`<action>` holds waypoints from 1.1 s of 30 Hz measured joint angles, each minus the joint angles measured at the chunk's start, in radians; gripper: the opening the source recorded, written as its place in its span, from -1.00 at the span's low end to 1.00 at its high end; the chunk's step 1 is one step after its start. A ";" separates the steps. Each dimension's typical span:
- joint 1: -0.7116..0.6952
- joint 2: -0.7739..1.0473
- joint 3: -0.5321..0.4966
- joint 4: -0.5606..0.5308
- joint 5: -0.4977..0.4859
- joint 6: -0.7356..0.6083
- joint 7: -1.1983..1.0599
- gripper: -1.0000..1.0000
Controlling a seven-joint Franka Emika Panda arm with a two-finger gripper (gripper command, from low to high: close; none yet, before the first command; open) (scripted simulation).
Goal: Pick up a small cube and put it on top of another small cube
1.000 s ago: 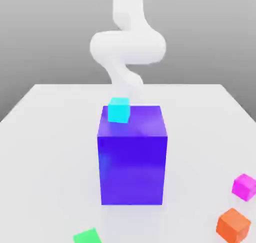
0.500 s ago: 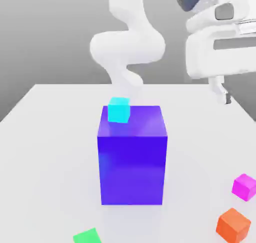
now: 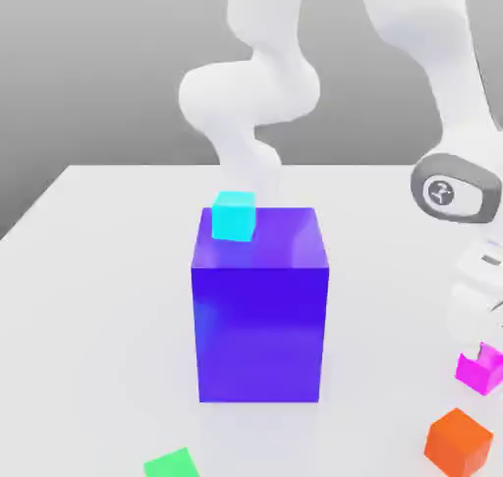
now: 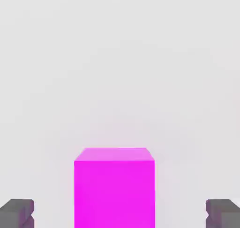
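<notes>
We see the gripper [image 4: 120,213] down over the small cube [image 4: 114,187] near the table [image 3: 98,269]'s right edge in the exterior view — jaws spread wide, one fingertip [image 4: 18,212] on each side, neither touching it. The cube sits on the table, just behind the orange cube [image 3: 458,442]. The cyan cube [image 3: 235,216] rests on the big blue-violet block [image 3: 259,313] mid-table — the green cube [image 3: 172,463] lies at the front edge.

You're looking at a bright magenta-pink small cube [image 4: 114,187], plain all over, with dark grey fingertips [image 4: 17,212] showing either side. The big block [image 3: 259,313] is glowing blue-violet, a cyan cube [image 3: 234,216] on top. Orange cube [image 3: 458,443], green cube [image 3: 171,463], white arm [image 3: 253,92], pale grey table [image 3: 98,298].
</notes>
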 joint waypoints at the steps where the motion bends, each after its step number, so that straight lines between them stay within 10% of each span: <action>1: 0.017 0.030 -0.020 0.007 -0.017 0.023 0.013 -1.00; 14: -0.063 -0.134 0.050 -0.024 0.108 -0.105 -0.089 -1.00; 33: -0.599 -0.092 -0.276 0.166 0.322 -0.239 -0.445 -1.00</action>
